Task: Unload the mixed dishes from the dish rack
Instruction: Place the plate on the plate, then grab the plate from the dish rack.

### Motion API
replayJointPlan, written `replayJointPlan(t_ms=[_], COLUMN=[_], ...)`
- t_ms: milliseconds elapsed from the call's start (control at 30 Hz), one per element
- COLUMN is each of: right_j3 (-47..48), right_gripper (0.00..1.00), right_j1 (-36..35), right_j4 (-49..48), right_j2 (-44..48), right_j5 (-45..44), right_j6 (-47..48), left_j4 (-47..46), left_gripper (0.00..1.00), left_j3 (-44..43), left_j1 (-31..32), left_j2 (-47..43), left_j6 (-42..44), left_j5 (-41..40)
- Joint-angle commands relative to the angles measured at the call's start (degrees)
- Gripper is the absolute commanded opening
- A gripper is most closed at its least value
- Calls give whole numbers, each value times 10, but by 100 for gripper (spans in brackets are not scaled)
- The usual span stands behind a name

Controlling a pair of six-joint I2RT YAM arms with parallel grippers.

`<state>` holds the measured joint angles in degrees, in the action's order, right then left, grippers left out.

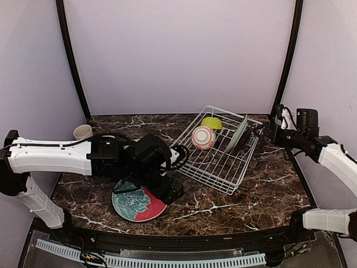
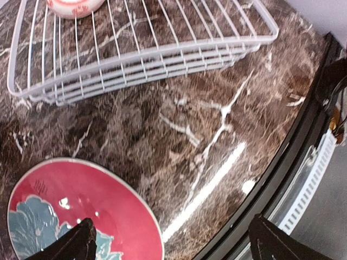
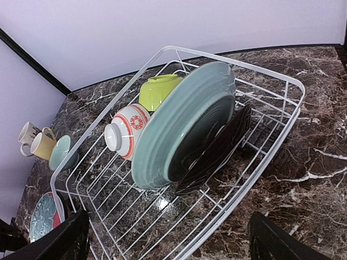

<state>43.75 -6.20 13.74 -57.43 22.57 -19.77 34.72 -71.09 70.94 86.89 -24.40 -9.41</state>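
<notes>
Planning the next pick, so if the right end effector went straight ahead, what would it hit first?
Probably the dish rack's near wire wall, then the black plate just behind it; depth is unclear.

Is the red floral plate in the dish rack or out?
Out: the red floral plate lies flat on the table, apart from the dish rack.

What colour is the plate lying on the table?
The plate is red with a teal flower; left wrist view.

White arm shells (image 1: 50,156), black joints (image 1: 149,157), cables (image 1: 67,144).
</notes>
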Motion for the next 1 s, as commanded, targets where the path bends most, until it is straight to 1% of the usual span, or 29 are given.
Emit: replayJointPlan(t_ms=[0,167,333,433,533,733,867,967], right_j3=[18,28,43,43,35,24,21,20], right_gripper=[99,99,99,99,99,99,99,99], right_j1=[1,1,1,1,1,2,1,1], right_j4=[9,20,46,53,50,51,57,57], right_j2=[5,7,10,21,32,40,44,48], right_j5=[-24,-46,-78,-96,-96,-79,-76,-70], right_j6=[17,18,16,14,15,22,26,30], left_j4=[-135,-188,-232,-229,-225,-215,-241,-255], left_gripper=[97,96,94,93,90,88,86,82], left_j3=[-7,-96,-183,-269,-354,-479,-519,-550], left_j1=[-59,-94,-123,-127,-127,-127,-127,-128], left_j2=[-14,57,142,215,284,385,431,465], left_j6=[57,89,85,93,102,117,126,138], left_j5=[112,143,184,203,217,201,178,159])
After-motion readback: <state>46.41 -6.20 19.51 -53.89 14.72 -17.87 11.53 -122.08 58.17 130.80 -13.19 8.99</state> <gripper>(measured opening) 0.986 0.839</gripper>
